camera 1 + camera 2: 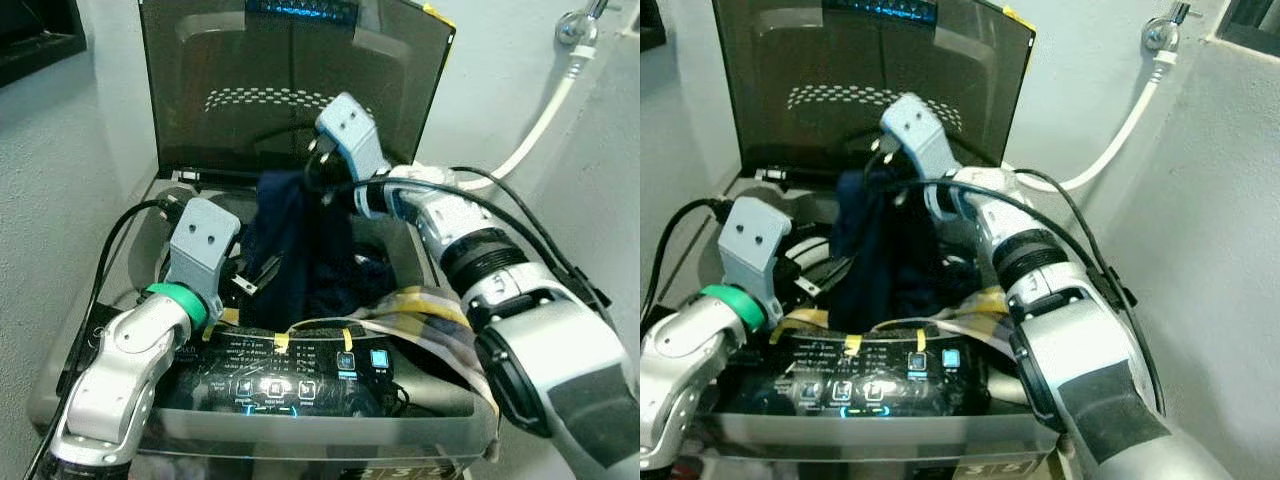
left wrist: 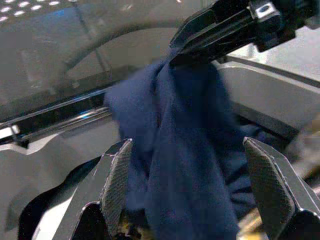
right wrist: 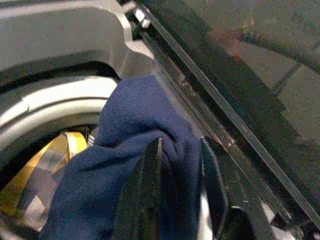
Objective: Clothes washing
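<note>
Washer (image 1: pixel 120 300): top-loader, lid (image 1: pixel 290 90) raised upright at the back, control panel (image 1: pixel 290 380) lit along the front edge.
Garment (image 1: pixel 295 250): dark blue cloth, held up over the tub opening; upper end gathered at the right gripper, remainder hanging straight down so that the long axis is vertical, lower end reaching into the tub.
Right gripper (image 1: pixel 322 172): fingers closed on the garment's top fold, as confirmed in the right wrist view (image 3: pixel 170 165); held above the rear of the tub, near the lid.
Left gripper (image 2: pixel 200 185): fingers apart, nothing held; set at the tub's left, pointed at the hanging cloth, which is seen between the two fingers but not touched.
Plaid cloth (image 1: pixel 440 320): draped over the washer's front-right rim.
Key relation: garment lies directly below the right gripper and over the tub; lowering or release is judged to be the right arm's job, the left being nearer only to the mid-length.
</note>
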Controlling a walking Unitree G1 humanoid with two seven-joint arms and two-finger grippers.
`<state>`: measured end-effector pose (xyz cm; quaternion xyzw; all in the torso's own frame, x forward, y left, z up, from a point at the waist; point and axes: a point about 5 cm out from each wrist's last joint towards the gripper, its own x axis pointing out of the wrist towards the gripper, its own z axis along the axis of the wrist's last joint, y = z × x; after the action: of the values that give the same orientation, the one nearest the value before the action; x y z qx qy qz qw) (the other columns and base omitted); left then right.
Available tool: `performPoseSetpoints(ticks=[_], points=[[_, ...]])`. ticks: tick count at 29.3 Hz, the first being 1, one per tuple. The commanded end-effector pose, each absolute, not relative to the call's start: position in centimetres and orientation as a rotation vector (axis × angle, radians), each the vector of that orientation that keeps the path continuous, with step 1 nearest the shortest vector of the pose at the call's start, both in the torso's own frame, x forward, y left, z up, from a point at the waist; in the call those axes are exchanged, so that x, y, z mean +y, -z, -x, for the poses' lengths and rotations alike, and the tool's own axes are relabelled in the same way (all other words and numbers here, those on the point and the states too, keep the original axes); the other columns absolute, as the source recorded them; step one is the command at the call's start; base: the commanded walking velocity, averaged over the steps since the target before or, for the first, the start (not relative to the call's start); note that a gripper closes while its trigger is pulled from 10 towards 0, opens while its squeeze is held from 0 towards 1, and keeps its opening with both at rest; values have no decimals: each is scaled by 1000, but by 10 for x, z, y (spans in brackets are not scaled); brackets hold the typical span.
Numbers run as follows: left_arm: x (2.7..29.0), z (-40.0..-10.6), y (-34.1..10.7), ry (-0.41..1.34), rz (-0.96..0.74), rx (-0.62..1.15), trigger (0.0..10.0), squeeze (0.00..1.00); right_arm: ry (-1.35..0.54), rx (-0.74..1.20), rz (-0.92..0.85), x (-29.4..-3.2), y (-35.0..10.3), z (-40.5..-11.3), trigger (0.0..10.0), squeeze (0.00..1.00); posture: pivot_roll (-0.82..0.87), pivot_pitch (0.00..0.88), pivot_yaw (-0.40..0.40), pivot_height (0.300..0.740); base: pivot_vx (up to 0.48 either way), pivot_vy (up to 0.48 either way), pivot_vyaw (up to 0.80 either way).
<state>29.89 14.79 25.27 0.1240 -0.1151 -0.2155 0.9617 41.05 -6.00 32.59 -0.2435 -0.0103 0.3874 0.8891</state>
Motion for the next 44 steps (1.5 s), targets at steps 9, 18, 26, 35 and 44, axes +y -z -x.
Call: performPoseSetpoints(ticks=[9,18,26,35,44], points=[[137,-293,-249,550,-257,-212,10000,0,-735,138,585,-101,-310,-417,10000,1000,92,0,-33,740,0,0,0],[134,-292,-249,584,-253,-211,10000,0,-622,24,505,-119,-337,-419,10000,0,90,0,-22,740,0,0,0],[135,-291,-254,591,-215,-234,10000,0,-581,-381,155,-139,-420,-403,10000,0,92,0,-19,740,0,0,0],[139,-285,-252,632,-263,-205,10000,0,-908,-89,644,-153,-360,-394,10000,0,90,0,-18,740,0,0,0],[165,-269,-244,596,-307,-189,10000,0,-1017,16,647,-176,-344,-377,10000,1000,95,0,-33,740,0,0,0]])
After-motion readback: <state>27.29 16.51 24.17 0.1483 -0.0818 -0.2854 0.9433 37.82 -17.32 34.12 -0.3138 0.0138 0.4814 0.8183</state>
